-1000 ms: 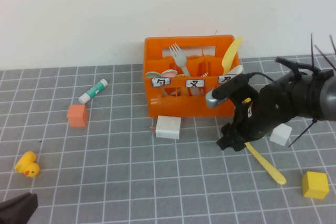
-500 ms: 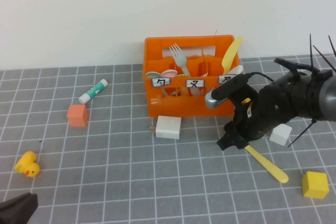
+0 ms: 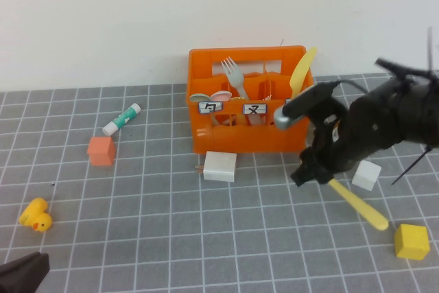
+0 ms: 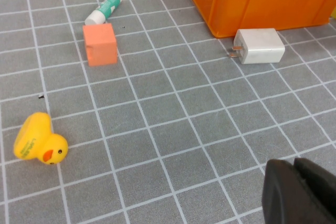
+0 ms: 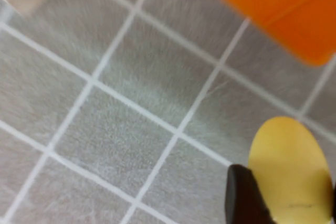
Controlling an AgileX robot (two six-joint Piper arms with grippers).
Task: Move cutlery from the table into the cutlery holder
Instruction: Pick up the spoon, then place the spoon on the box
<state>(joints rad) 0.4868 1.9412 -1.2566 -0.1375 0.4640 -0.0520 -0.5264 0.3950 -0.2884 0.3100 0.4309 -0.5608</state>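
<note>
— Where is the yellow spoon [image 3: 360,204]?

— In front of the orange cutlery holder [image 3: 247,135], to its right; the right pincer [image 3: 314,171] is clamped on the bowl end, and the handle slants out toward the yellow cube [image 3: 411,241]. In the right wrist view the bowl sits between the dark fingers [image 5: 245,196] above the grey-tiled worktop [image 3: 137,197].

— And the holder itself?

— It stands at the back of the worktop, with a white fork [image 3: 234,76] and a second yellow piece [image 3: 302,71] upright inside. A white charger block [image 3: 220,166] lies just before its front wall; a white cube [image 3: 366,175] sits to the holder's right.

— The other arm?

— The left pincer [image 4: 300,192] is closed, parked well left of the holder near the worktop's front edge, past the rubber duck [image 3: 36,215], orange cube [image 3: 100,150] and white-and-green tube [image 3: 121,119].
</note>
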